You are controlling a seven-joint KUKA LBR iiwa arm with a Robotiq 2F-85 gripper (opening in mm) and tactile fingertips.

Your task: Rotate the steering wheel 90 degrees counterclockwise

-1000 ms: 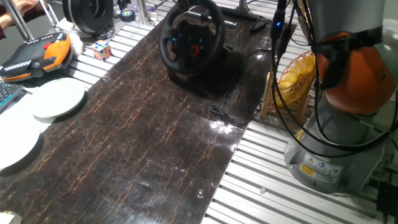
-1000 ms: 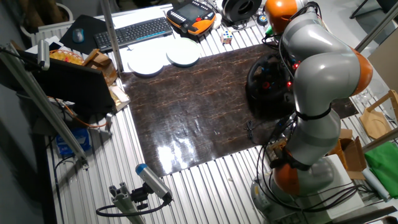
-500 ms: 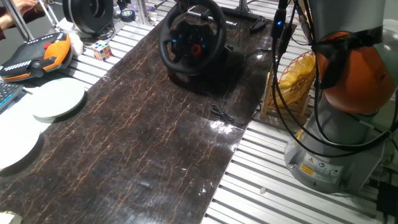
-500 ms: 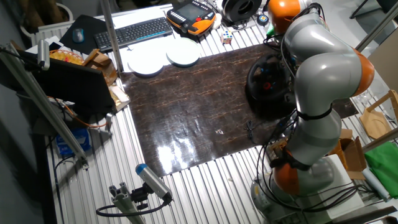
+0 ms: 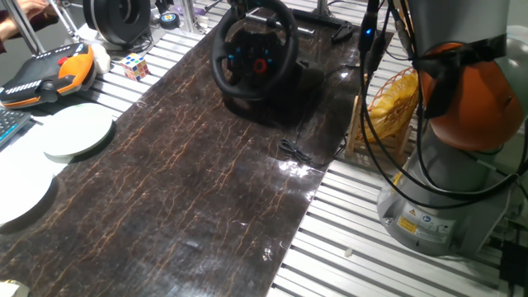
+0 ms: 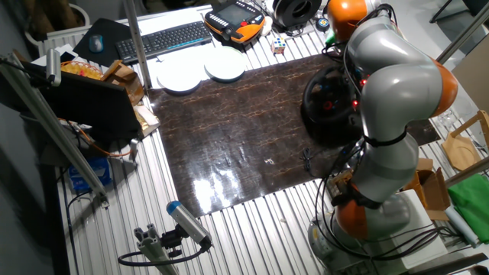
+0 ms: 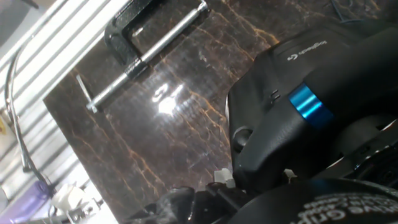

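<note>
The black steering wheel (image 5: pixel 254 49) stands upright on its base at the far end of the dark marbled mat (image 5: pixel 190 173), its hub showing small blue and red lights. In the other fixed view the grey arm covers only the right edge of the steering wheel (image 6: pixel 327 101). My gripper (image 5: pixel 241 7) is at the top of the rim, cut off by the frame edge. The hand view is pressed close to the steering wheel (image 7: pixel 298 124), with a blue stripe on its rim. Only dark blurred parts lie at the bottom of that view, so the jaws do not show clearly.
A metal clamp (image 7: pixel 149 37) lies on the mat behind the wheel. Two white plates (image 5: pixel 78 132), a Rubik's cube (image 5: pixel 136 66), an orange-black pendant (image 5: pixel 49 74) and a black ring device (image 5: pixel 120 18) sit left. A loose cable (image 5: pixel 294 153) lies mid-mat. The robot base (image 5: pixel 445 198) stands right.
The arm's upper links shifted slightly and came back. The wheel's hub lights sit in nearly the same places as before.
</note>
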